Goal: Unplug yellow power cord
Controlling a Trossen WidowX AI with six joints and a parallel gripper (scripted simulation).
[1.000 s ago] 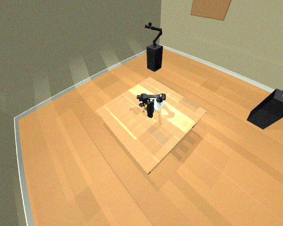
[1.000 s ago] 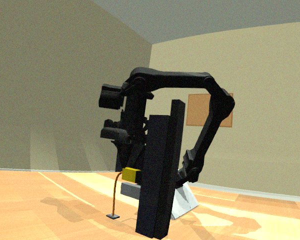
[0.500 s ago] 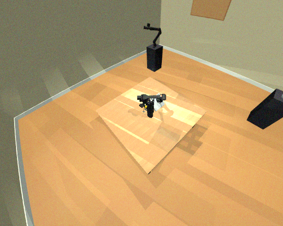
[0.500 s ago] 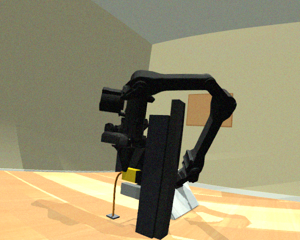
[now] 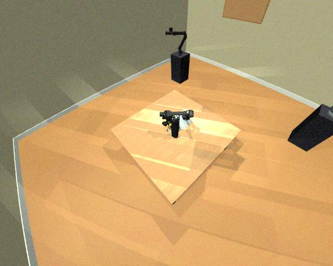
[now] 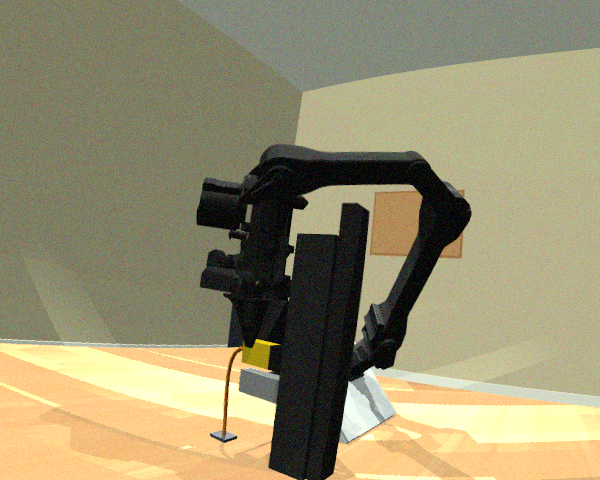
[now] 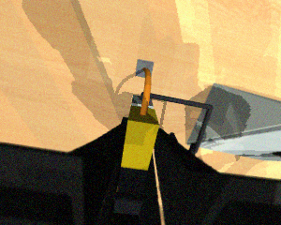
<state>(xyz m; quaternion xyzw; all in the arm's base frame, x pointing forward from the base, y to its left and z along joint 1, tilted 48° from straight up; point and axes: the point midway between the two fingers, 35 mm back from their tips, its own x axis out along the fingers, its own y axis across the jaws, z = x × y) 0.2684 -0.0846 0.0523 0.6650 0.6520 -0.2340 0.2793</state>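
Hand (image 7: 140,155) open at yellow plug (image 7: 140,141) (orange cord (image 7: 145,91) trailing)

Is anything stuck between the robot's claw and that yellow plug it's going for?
No, nothing visible. The gripper is open at the yellow plug, its fingers on either side, with the orange cord trailing off ahead.

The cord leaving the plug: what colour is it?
Orange cord from a yellow plug; clearest in the wrist view.
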